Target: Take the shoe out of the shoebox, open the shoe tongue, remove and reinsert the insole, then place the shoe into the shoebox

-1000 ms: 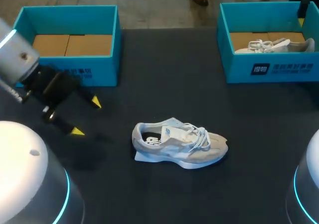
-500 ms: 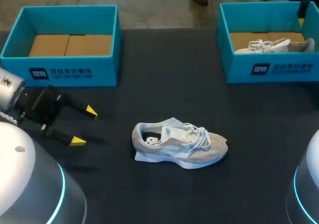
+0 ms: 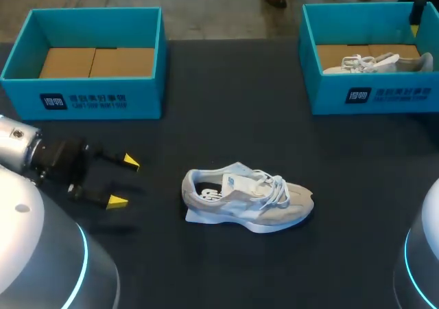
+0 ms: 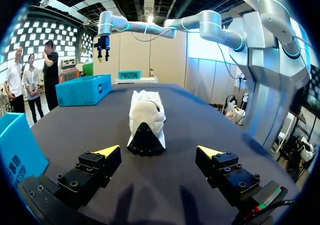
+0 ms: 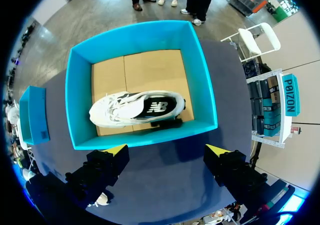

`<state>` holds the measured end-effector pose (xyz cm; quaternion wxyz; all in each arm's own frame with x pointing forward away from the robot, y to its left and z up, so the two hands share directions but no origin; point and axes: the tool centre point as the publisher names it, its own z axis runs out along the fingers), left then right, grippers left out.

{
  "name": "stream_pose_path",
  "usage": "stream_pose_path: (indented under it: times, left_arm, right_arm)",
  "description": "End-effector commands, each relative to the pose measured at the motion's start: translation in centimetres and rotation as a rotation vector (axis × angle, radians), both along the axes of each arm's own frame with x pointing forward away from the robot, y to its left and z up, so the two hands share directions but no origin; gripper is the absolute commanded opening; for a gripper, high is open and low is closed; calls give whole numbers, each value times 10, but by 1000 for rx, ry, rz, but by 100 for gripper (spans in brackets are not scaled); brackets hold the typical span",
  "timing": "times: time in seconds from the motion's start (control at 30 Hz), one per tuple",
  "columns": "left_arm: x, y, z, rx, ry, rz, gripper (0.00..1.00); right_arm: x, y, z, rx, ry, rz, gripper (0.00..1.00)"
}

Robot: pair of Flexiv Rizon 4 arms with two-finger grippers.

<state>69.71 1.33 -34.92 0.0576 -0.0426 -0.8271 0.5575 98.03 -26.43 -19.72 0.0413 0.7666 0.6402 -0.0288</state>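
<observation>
A pale grey and white lace-up sneaker [image 3: 247, 202] is standing on its sole near the middle of the dark charcoal tabletop [image 3: 226, 110], out of any box, with its toe pointing toward the right arm's side and its heel toward the left arm's side. A small white tag with blue print [image 3: 232, 182] is showing at its tongue; the print is too small to make out.

The left claw [image 3: 122, 181] is hanging low over the tabletop, well apart from the sneaker's heel. Its yellow-tipped fingers are spread wide and gripping nothing. In the left wrist view the sneaker [image 4: 146, 120] is lying ahead of the left claw [image 4: 157, 151], heel first, in line with the gap between the fingers.

Behind the left claw, an open teal cardboard shoebox [image 3: 89, 99] is sitting at the far left of the tabletop, showing only its brown cardboard floor. A dark blue label with white writing [image 3: 82, 102] is facing the robot on its front wall.

At the far right, a second teal shoebox [image 3: 329, 93] is wearing a matching dark blue label [image 3: 391, 94]. Inside it a second pale sneaker [image 3: 377, 63] is resting on the brown floor.

The right claw [image 5: 166, 150] is hovering above that second teal shoebox [image 5: 145, 137], fingers spread apart and empty. From there the second pale sneaker [image 5: 137, 107] is showing its opening upward, with a white mark printed on its dark insole.
</observation>
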Motion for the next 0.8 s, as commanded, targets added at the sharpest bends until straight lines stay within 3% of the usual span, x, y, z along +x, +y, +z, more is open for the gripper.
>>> stream_pose_path:
  times: [0.03,0.4,0.6,0.8]
  left_arm:
    - [4,-3,-8,-12,9,46,100]
    - [5,-2,-10,8,5,53,100]
    - [9,-13,-32,6,58,58,100]
    - [13,-20,-38,-10,63,59,100]
  right_arm:
    - [-1,0,0,-2,-2,-1,100]
    - [-1,0,0,-2,-2,-1,100]
    - [-1,0,0,-2,-2,-1,100]
    - [-1,0,0,-2,-2,-1,100]
